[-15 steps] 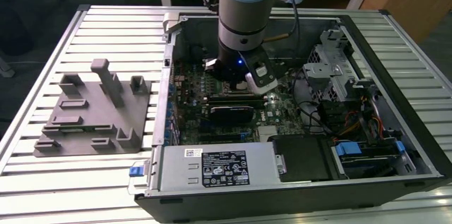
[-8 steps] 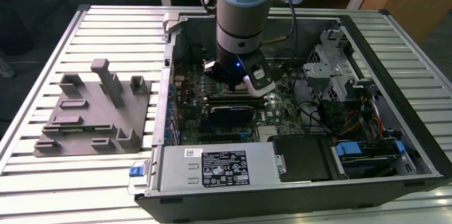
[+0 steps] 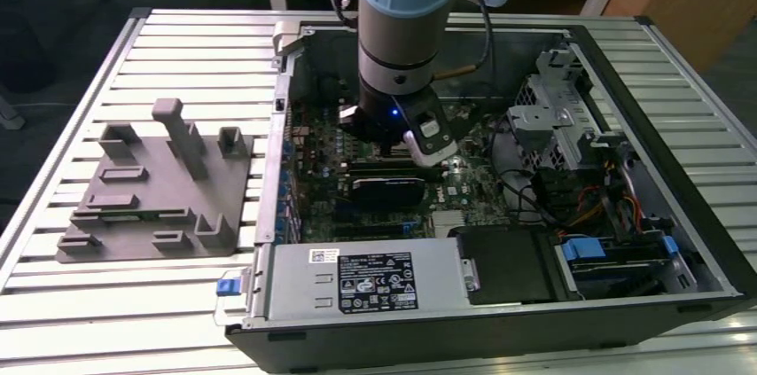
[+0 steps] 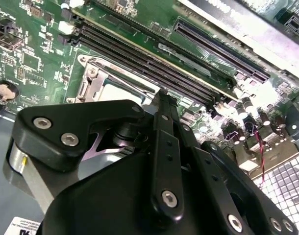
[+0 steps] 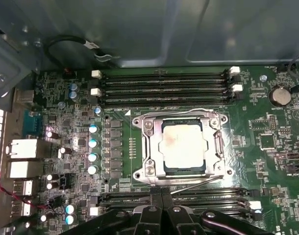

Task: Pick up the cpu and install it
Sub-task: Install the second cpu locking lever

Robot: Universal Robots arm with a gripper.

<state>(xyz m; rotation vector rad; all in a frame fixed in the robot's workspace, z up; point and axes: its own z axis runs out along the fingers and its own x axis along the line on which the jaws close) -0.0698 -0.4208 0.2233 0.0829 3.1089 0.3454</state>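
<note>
The cpu [image 5: 184,145] sits flat in its socket [image 5: 148,147], light, stiff, fragile; only its thin edges offer hold. The claw [image 5: 161,198] hovers just beside it, fingers pressed together, holding nothing.

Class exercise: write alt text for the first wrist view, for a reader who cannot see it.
A pale silver cpu lies inside the metal-framed socket of a green motherboard, with the black gripper close beside the socket. Rows of memory slots run along two sides of the socket.

Silver cpu [image 5: 184,145] flat in socket [image 5: 181,147]
</note>
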